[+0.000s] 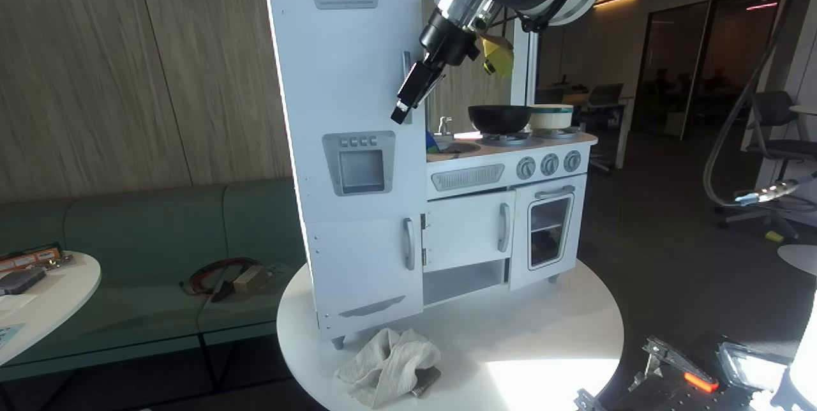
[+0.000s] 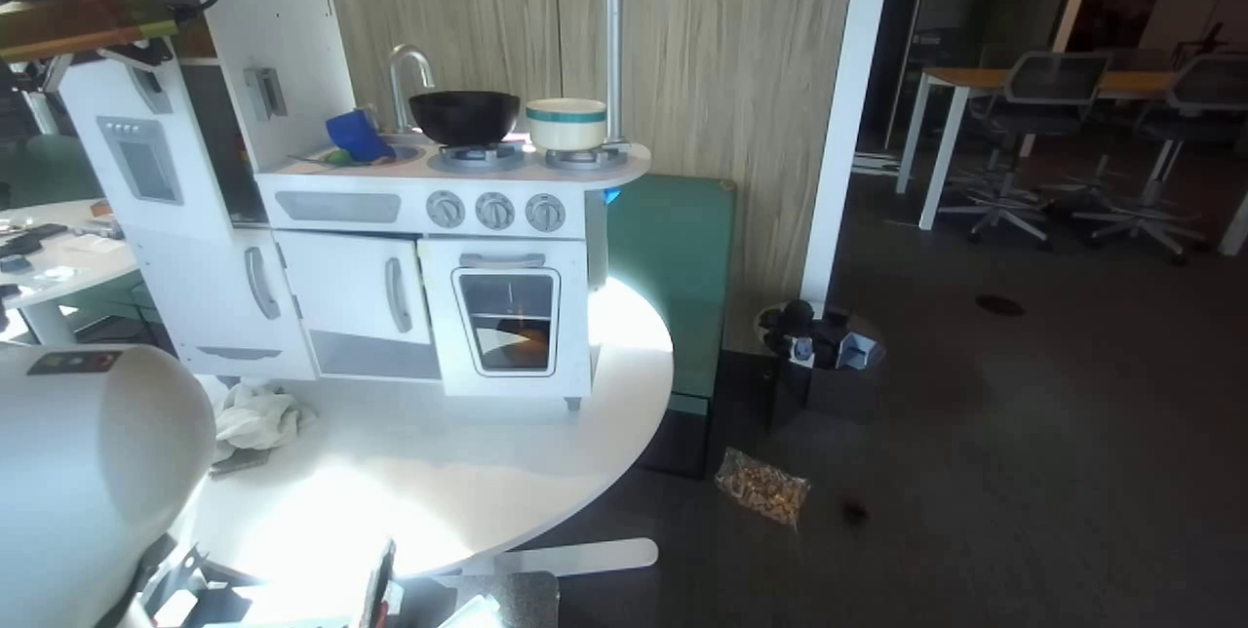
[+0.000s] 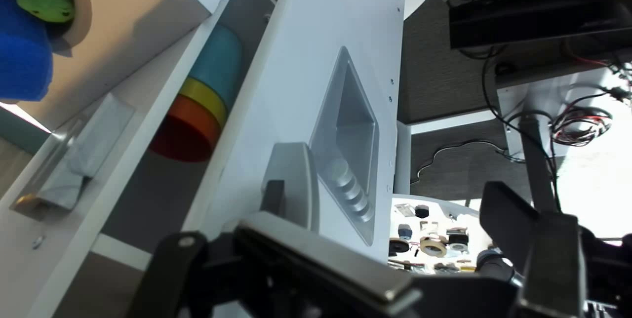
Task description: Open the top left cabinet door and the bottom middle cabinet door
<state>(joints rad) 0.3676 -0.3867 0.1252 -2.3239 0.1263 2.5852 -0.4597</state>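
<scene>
Your gripper (image 3: pixel 389 200) is at the handle (image 3: pixel 296 175) of the top left cabinet door (image 1: pixel 348 82), jaws spread wide — whether either side touches it, you can't tell from here. That door stands partly open, coloured cups (image 3: pixel 205 98) showing in the compartment behind it. Off its handle side and lower: bottom middle cabinet door (image 1: pixel 466 232), looks slightly ajar. Same side, higher up — black pan (image 2: pixel 464 118), cream pot (image 2: pixel 565 128).
</scene>
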